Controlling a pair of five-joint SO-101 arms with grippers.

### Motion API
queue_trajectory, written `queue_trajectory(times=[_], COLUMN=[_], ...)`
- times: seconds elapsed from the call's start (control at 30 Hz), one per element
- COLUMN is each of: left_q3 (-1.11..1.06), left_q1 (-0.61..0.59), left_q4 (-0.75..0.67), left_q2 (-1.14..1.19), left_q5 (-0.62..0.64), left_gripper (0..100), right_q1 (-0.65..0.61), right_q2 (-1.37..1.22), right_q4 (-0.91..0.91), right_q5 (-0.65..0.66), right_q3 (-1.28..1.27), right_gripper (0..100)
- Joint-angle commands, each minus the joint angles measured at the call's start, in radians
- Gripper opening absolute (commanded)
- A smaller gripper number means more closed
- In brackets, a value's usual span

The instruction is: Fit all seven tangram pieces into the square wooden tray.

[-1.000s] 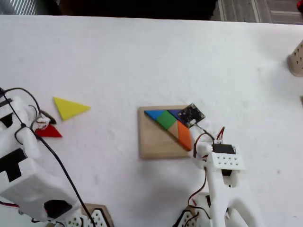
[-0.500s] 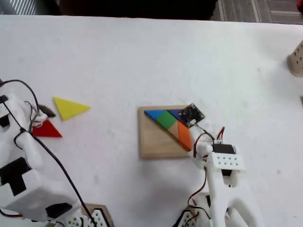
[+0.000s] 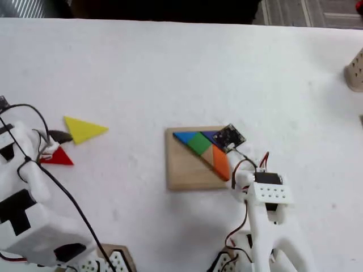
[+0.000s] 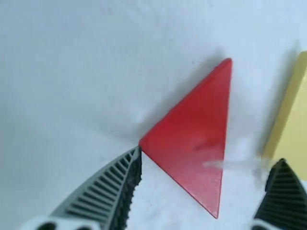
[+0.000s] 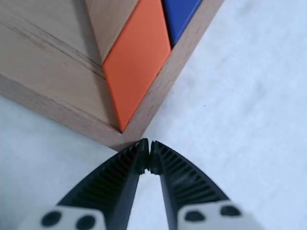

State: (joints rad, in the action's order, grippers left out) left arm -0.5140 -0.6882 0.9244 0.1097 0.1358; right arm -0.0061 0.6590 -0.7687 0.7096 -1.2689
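The square wooden tray point(image 3: 184, 173) lies mid-table. It holds a light blue triangle point(image 3: 184, 137), a green square point(image 3: 199, 143), a dark blue piece point(image 3: 211, 136) and an orange parallelogram point(image 3: 220, 161). A red triangle point(image 3: 59, 157) and a yellow triangle point(image 3: 84, 129) lie flat at the far left. My left gripper point(image 3: 54, 146) is low over the red triangle point(image 4: 196, 148) and open, one finger point(image 4: 115, 191) at its corner and the other by the yellow piece point(image 4: 288, 110). My right gripper point(image 5: 149, 155) is shut and empty, just outside the tray's corner point(image 5: 129, 132) near the orange parallelogram point(image 5: 139, 62).
A beige perforated object point(image 3: 354, 71) stands at the right edge. The arm bases point(image 3: 113, 259) sit along the near edge, and cables trail from both arms. White tabletop stretches between the loose triangles and the tray.
The left arm drew back to the left, then came in again over the red triangle's left part. The triangle has barely shifted. The right arm stayed still.
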Motion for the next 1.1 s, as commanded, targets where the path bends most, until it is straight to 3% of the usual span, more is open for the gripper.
queue_trajectory(times=[0.0,0.13,1.07], left_q3=[0.028,0.029,0.058], left_q1=[-0.054,-0.064,-0.013], left_q4=[-0.011,-0.011,-0.052], left_q2=[-0.056,-0.056,0.036], left_q5=[-0.012,-0.069,-0.071], left_gripper=[40,40,40], right_q1=[-0.015,-0.015,-0.015], right_q2=[0.021,0.021,0.021], right_q4=[-0.013,-0.013,-0.013], right_q5=[0.014,0.014,0.014], right_q3=[0.0,0.0,0.0], right_gripper=[2.0,2.0,2.0])
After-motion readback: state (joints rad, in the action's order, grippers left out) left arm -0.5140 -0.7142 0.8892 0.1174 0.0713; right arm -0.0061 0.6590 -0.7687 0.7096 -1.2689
